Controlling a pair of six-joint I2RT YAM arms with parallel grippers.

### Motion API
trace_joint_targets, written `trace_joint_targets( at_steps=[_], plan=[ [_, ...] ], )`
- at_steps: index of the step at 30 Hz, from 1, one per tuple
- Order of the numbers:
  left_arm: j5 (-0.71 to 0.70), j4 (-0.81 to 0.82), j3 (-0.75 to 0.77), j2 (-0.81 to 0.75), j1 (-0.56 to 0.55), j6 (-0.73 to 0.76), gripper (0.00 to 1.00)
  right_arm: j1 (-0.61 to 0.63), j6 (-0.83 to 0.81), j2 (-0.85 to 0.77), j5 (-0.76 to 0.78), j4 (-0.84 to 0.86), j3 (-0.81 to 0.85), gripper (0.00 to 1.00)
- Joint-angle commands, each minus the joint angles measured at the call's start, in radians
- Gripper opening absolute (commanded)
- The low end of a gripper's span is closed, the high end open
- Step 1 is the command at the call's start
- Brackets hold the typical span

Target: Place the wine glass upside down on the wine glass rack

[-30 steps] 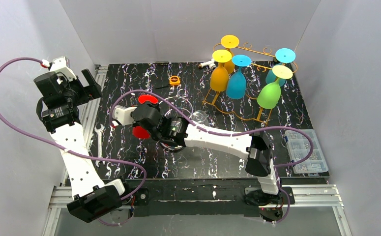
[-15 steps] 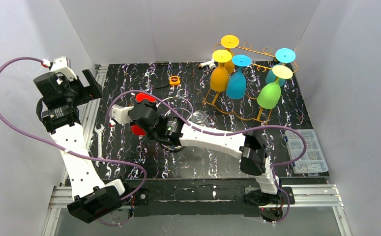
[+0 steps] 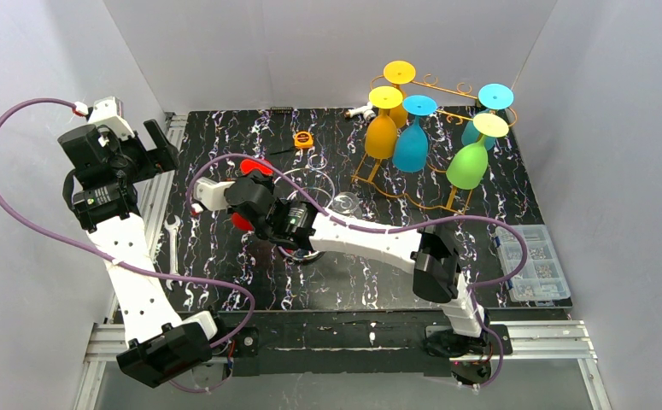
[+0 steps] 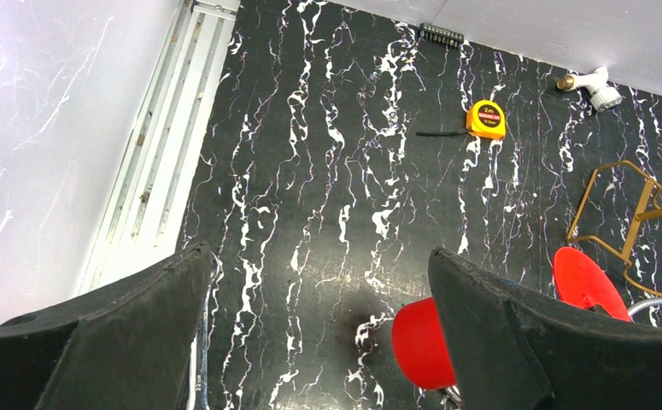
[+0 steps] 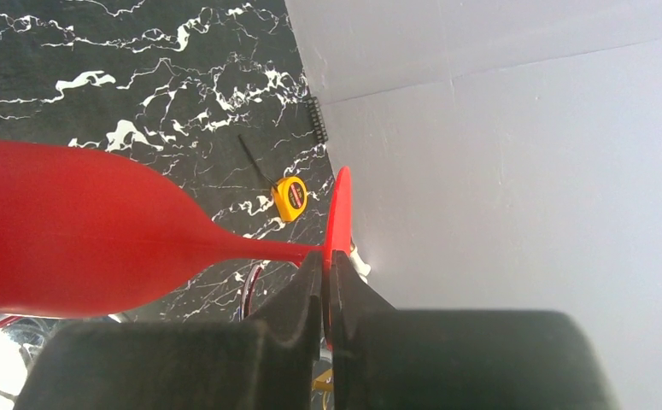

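The red wine glass (image 3: 242, 223) lies sideways in the air over the left-middle of the table. Its flat foot (image 3: 256, 167) points to the back and its bowl (image 5: 79, 231) to the front. My right gripper (image 5: 327, 275) is shut on the edge of that foot (image 5: 341, 205). The gold wire wine glass rack (image 3: 368, 176) stands at the back right and carries several coloured glasses upside down. My left gripper (image 3: 150, 142) hangs open at the far left with nothing between its fingers. In the left wrist view the red bowl (image 4: 419, 343) shows beside the right finger (image 4: 515, 333).
A yellow tape measure (image 3: 303, 138) and a white fitting (image 3: 361, 111) lie at the back. A wrench (image 3: 173, 236) lies at the table's left edge, a clear parts box (image 3: 532, 266) at the right edge. Clear glassware (image 3: 345, 205) sits beside my right arm.
My right arm has drifted slightly left and back, carrying the red glass with it. The left arm has not moved.
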Motion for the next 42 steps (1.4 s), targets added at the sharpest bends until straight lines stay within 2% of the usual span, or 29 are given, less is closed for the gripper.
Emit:
trace_joint_targets(
  at_steps=[1, 16, 22, 25, 34, 42],
  plan=[
    [0.025, 0.002, 0.015, -0.010, 0.006, 0.007, 0.98, -0.002, -0.005, -0.040, 0.028, 0.067, 0.028, 0.02],
    [0.040, 0.012, -0.004, -0.019, 0.006, 0.009, 0.98, -0.002, 0.031, -0.164, 0.017, 0.067, -0.107, 0.04],
    [0.032, 0.014, -0.002, -0.022, 0.007, 0.017, 0.98, -0.002, 0.041, -0.188, -0.004, 0.038, -0.133, 0.10],
    [0.034, 0.016, -0.003, -0.025, 0.006, 0.015, 0.98, 0.001, 0.047, -0.189, -0.013, 0.016, -0.145, 0.21],
    [0.033, 0.027, 0.000, -0.025, 0.007, 0.010, 0.98, 0.015, 0.065, -0.177, -0.022, -0.037, -0.147, 0.39],
    [0.035, 0.036, -0.007, -0.032, 0.006, 0.014, 0.98, 0.034, 0.073, -0.210, -0.018, -0.049, -0.174, 0.77]
  ],
)
